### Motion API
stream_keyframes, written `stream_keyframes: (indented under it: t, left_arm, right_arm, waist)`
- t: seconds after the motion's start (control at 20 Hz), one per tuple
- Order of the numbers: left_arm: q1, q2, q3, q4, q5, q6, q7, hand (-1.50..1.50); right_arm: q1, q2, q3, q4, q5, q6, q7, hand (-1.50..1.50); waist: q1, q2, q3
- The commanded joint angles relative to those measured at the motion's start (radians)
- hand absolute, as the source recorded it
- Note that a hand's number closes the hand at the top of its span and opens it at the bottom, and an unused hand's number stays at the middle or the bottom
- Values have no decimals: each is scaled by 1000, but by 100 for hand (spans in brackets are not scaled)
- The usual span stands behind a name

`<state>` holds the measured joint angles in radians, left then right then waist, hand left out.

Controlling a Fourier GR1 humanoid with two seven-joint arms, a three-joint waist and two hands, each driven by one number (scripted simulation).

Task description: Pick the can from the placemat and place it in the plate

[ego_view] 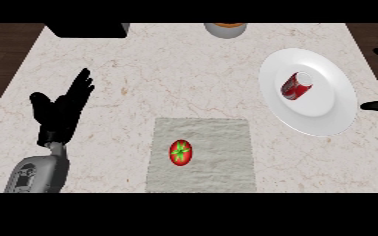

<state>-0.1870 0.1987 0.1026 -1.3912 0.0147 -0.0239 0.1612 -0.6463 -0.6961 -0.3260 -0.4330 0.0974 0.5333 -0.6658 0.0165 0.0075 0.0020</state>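
Note:
The red can (297, 85) with a silver top lies tilted on its side inside the white plate (325, 122) at the right of the counter. Nothing holds it. The grey placemat (221, 150) lies at the front middle and carries a red tomato (181, 152) with a green stem. My left hand (63, 107) rests open at the left, fingers up, well away from mat and plate. Only a small black tip (368, 105) shows at the view's right edge, just beside the plate; it looks like part of my right hand.
A black box-like object (85, 29) stands at the back left corner. A grey round vessel (225, 29) with something orange in it sits at the back middle. Dark floor shows beyond the counter's left and right edges.

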Motion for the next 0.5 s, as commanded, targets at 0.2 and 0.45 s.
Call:
stream_keyframes:
  t: [0.2, 0.45]
  left_arm:
    - [-6, 2, -10, -51, -3, -5, 39, 0]
    - [-14, -49, -33, -8, -27, 30, 8, 0]
  right_arm:
    - [-15, -84, -2, 111, 14, 96, -160, -150]
    - [-25, -83, 22, 146, 42, 46, -176, -150]
  waist:
    - [17, 5, 2]
    - [22, 11, 3]
